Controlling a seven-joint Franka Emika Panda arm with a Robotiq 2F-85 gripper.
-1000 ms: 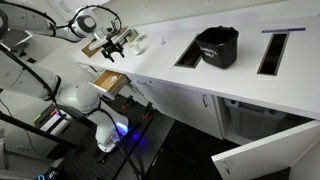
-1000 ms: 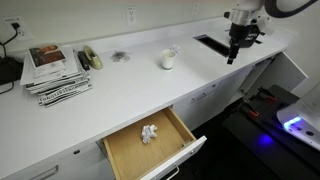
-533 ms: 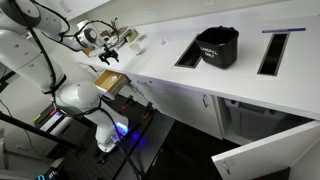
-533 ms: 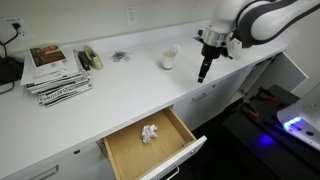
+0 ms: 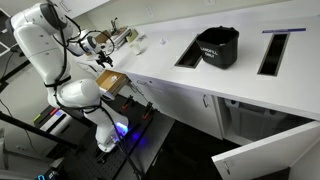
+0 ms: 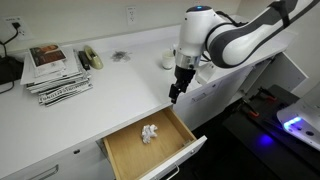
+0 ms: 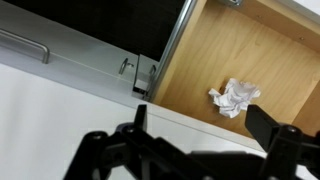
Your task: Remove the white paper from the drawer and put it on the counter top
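Note:
A crumpled white paper point(image 6: 150, 133) lies inside the open tan drawer point(image 6: 125, 152), near its middle; it also shows in the wrist view point(image 7: 234, 97) on the wood-coloured drawer floor point(image 7: 230, 50). My gripper point(image 6: 174, 92) hangs over the front edge of the white counter top point(image 6: 120, 85), up and to the right of the paper, apart from it. In the wrist view the gripper point(image 7: 197, 117) is open and empty, its dark fingers wide apart. In an exterior view the gripper point(image 5: 103, 58) is small and far away, above the drawer point(image 5: 110, 81).
A white cup point(image 6: 167, 60), a stack of magazines point(image 6: 55, 75) and a stapler point(image 6: 91, 58) sit on the counter. A black bin point(image 5: 217, 46) sits beside a dark cut-out point(image 5: 190, 52). A cabinet door point(image 5: 265, 155) stands open below.
The arm has moved across the counter and lower, to above the drawer's right end. The paper has not moved.

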